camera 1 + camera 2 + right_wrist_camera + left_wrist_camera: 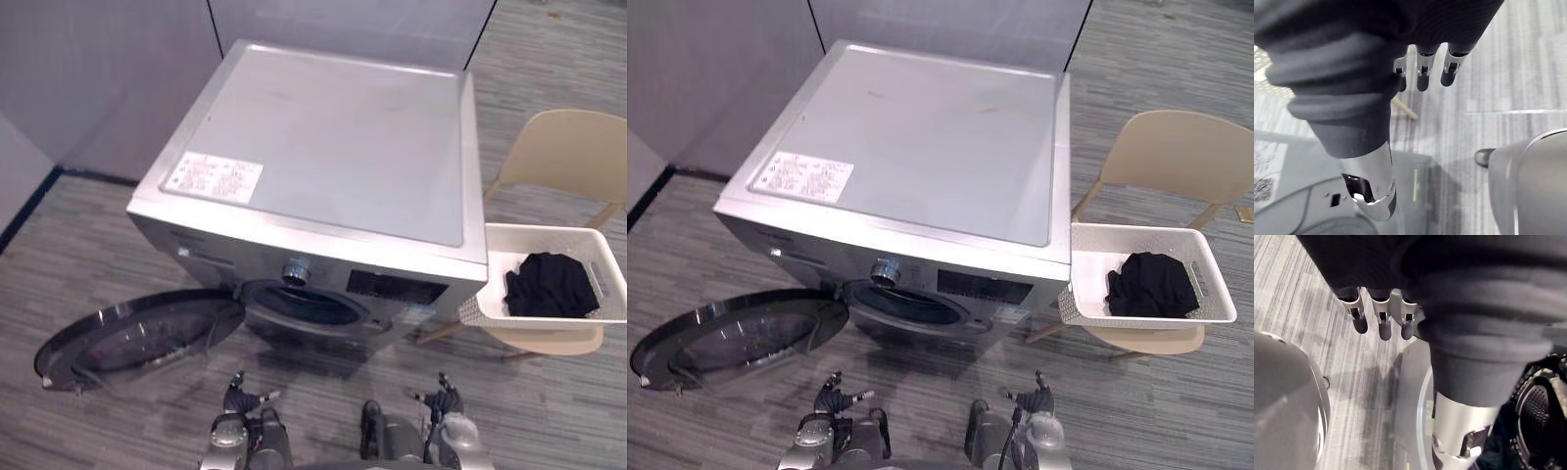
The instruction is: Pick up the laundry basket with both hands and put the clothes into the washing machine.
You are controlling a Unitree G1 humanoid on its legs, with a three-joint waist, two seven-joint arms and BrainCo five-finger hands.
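A white laundry basket [549, 319] sits on the seat of a beige chair [573, 152], right of the washing machine [323, 137]. Black clothes [549, 284] lie bunched inside it. The silver washer's round door [137, 338] is swung open to the left, leaving the drum opening [299, 308] exposed. My left hand [238, 397] hangs low in front of the door, its fingers [1383, 318] straight and empty. My right hand [446, 399] hangs low in front of the washer's right corner, its fingers [1422, 73] also straight and holding nothing. Both hands are well apart from the basket.
Grey partition walls [108, 69] stand behind and to the left of the washer. The open door juts out over the grey striped carpet [88, 245] at lower left. One wooden chair leg [1403, 108] shows past my right hand.
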